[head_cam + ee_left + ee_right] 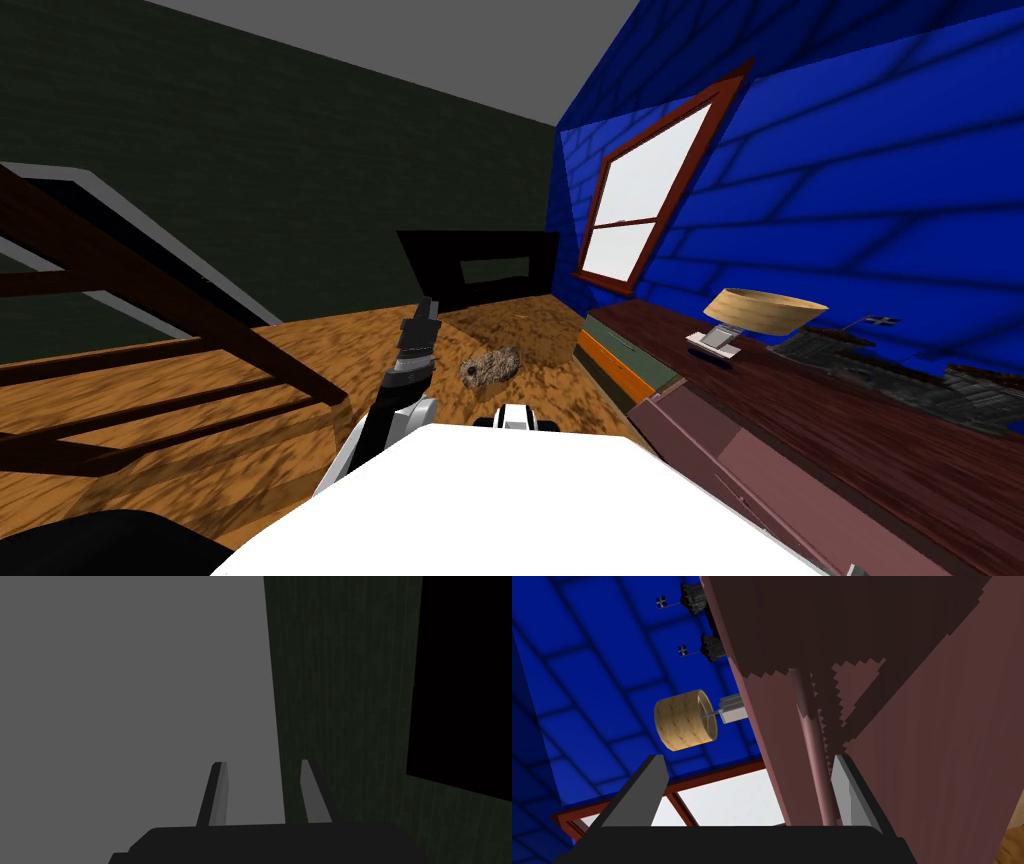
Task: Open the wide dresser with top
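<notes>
Item: wide dresser [730, 455], mauve front under a dark red-brown top, standing along the blue wall on my right side
On top: lamp [765, 310] with a pale wooden shade, set back towards the wall and clear of the front edge, so a pull on the front should not disturb it
Handle: slim mauve bar [812, 751] standing off the dresser front, with only its far end in shadow
Right gripper [748, 758]: jaws spread wide with the bar between them, just beside one finger and well apart from the other; placed this way to straddle the bar before closing
Left gripper [261, 763]: raised ahead of the chest, away from the dresser, jaws drawn in to a narrow gap with nothing between them; apparently held there to be clear of the working arm
Step in hand: judged as lining up on the handle, with no grip made yet
Next move calls for: centring the bar between the fingers, closing on it, then pulling straight out from the front
Risk: closing off-centre may let the bar slip from the fingers
</notes>
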